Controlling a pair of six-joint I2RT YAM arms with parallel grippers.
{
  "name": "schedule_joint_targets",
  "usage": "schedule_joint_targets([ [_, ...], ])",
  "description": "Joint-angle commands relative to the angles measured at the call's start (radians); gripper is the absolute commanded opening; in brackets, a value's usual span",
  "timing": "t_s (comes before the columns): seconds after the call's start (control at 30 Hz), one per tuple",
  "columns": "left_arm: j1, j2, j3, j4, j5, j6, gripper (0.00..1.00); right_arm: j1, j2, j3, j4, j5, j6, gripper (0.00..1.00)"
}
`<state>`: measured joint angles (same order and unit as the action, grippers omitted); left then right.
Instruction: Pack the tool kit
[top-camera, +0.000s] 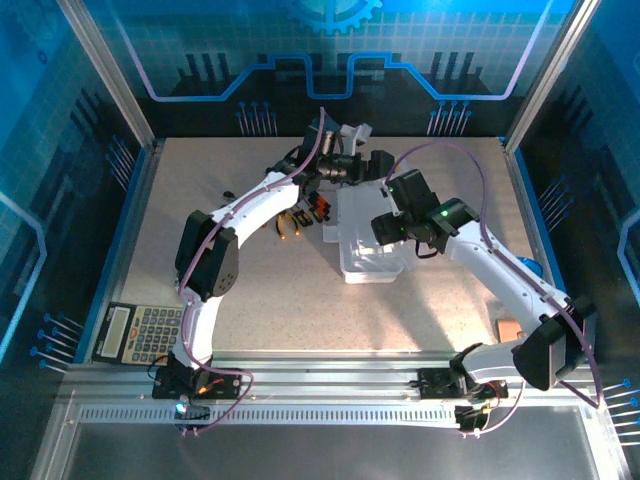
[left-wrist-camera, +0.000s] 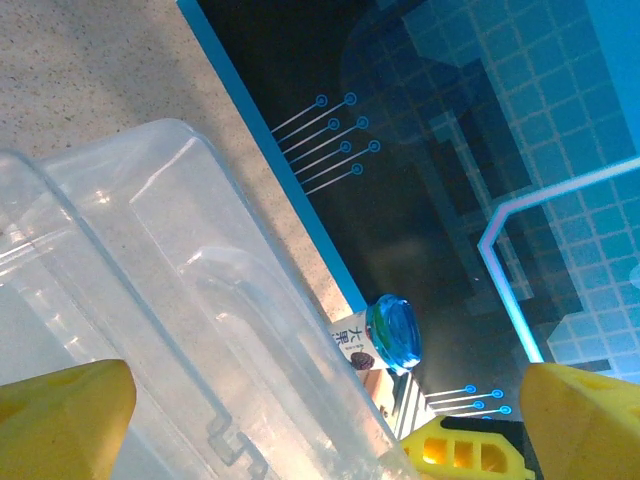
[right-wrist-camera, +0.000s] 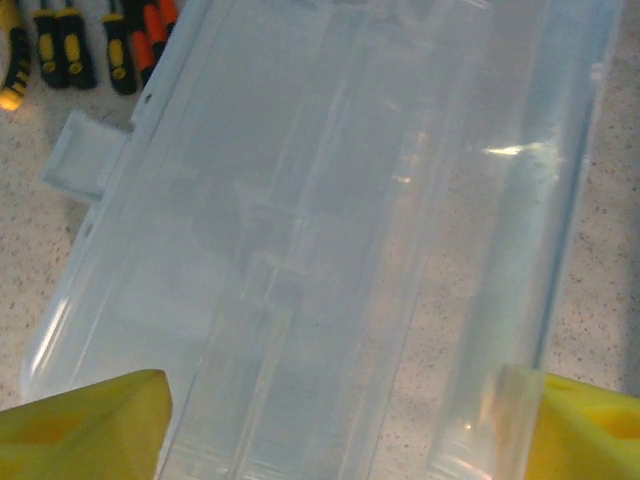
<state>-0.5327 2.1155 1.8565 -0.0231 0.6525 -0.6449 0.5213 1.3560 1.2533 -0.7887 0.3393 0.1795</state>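
Near the middle of the desk (top-camera: 300, 310), the clear case (top-camera: 372, 250) is lying just beside the screwdrivers (right-wrist-camera: 130, 40), seemingly so they load easily. Left fingers (left-wrist-camera: 60, 425) and right fingers (right-wrist-camera: 590, 430) are hovering above it, spread wide, holding nothing.

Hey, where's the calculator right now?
In the top view, the grey calculator lies at the table's near-left corner, just left of the left arm, well apart from the clear plastic case.

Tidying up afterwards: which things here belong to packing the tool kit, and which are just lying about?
For the job: clear case, yellow/black screwdrivers, red/black screwdrivers.
Lying about: grey calculator, blue-capped bottle.
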Motion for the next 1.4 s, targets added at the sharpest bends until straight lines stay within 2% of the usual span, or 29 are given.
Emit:
schedule_joint_targets([
  [0.0,0.013,-0.013,0.03,-0.039,0.017,0.044,0.99,-0.006,-0.007,0.012,-0.011,-0.009,0.006,0.74],
  [0.2,0.042,-0.06,-0.006,-0.097,-0.011,0.106,0.99,-0.044,-0.046,0.001,-0.017,-0.001,0.024,0.62],
  [0.47,0.056,-0.158,-0.162,-0.105,-0.054,0.154,0.99,-0.143,-0.112,-0.046,0.022,-0.012,0.056,0.52],
  [0.57,0.066,-0.196,-0.208,-0.111,-0.069,0.173,0.99,-0.238,-0.164,-0.099,0.086,-0.104,0.066,0.5],
  [0.67,0.076,-0.231,-0.252,-0.121,-0.083,0.192,0.99,-0.344,-0.21,-0.17,0.185,-0.262,0.078,0.48],
  [0.87,0.092,-0.285,-0.356,-0.112,-0.091,0.202,0.99,-0.45,-0.227,-0.264,0.334,-0.463,0.109,0.48],
  [1.17,0.1,-0.328,-0.483,-0.109,-0.117,0.219,0.99,-0.558,-0.225,-0.295,0.423,-0.59,0.152,0.48],
  [1.37,0.103,-0.333,-0.535,-0.084,-0.116,0.211,0.99,-0.668,-0.21,-0.404,0.561,-0.725,0.233,0.5],
])
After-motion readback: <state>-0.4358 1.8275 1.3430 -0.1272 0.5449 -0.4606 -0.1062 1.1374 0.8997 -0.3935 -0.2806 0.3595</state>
